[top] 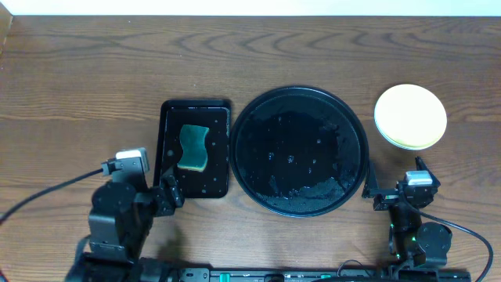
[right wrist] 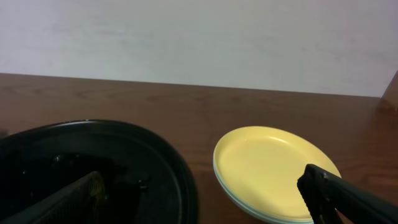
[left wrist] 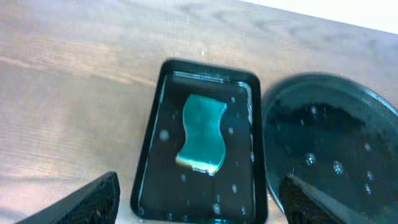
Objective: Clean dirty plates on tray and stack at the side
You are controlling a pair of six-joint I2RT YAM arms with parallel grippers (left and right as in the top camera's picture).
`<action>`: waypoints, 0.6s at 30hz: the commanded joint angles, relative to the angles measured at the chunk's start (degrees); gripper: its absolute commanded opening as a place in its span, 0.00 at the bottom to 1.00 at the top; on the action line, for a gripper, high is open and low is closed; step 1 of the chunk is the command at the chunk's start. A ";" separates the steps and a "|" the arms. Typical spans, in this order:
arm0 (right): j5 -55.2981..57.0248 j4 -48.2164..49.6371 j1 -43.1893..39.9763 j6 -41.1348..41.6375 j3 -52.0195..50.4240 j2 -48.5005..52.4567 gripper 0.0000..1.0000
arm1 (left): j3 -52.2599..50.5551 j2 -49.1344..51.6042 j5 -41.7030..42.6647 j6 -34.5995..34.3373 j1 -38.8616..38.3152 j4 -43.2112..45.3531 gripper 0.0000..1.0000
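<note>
sitting stacked right of wet tray (top: 298, 91): plates (top: 410, 116), yellow topmost.

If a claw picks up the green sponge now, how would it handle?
Probably soft and squashy: the sponge has a wavy foam-like body. It lies in the rectangular tray among water droplets, so it is likely soaked, drippy and somewhat slippery.

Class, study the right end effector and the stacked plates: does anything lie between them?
Nothing visible does. The right end effector is open, and the plates sit just beyond it across bare table. The round tray lies off to the side.
</note>
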 commanded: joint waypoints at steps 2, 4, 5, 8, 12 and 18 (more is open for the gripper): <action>-0.44 -0.22 -0.39 -0.07 -0.07 -0.33 0.99 | -10.69 -6.84 -1.66 1.03 1.40 8.07 0.83; -0.44 -0.22 -0.39 -0.07 -0.07 -0.33 0.99 | -16.00 -10.43 -1.66 0.00 2.12 13.03 0.83; -0.44 -0.22 -0.39 -0.07 -0.07 -0.33 0.99 | -18.38 -12.04 -1.64 -0.24 2.47 15.26 0.83; -0.44 -0.22 -0.39 -0.07 -0.07 -0.33 0.99 | -24.41 -16.24 -1.66 -1.79 3.37 21.00 0.83; -0.44 -0.22 -0.39 -0.07 -0.07 -0.33 0.99 | -30.69 -20.61 -1.66 -3.52 4.24 27.52 0.83; -0.44 -0.22 -0.39 -0.07 -0.07 -0.33 0.99 | -38.21 -25.11 -2.34 -3.63 4.85 39.56 0.83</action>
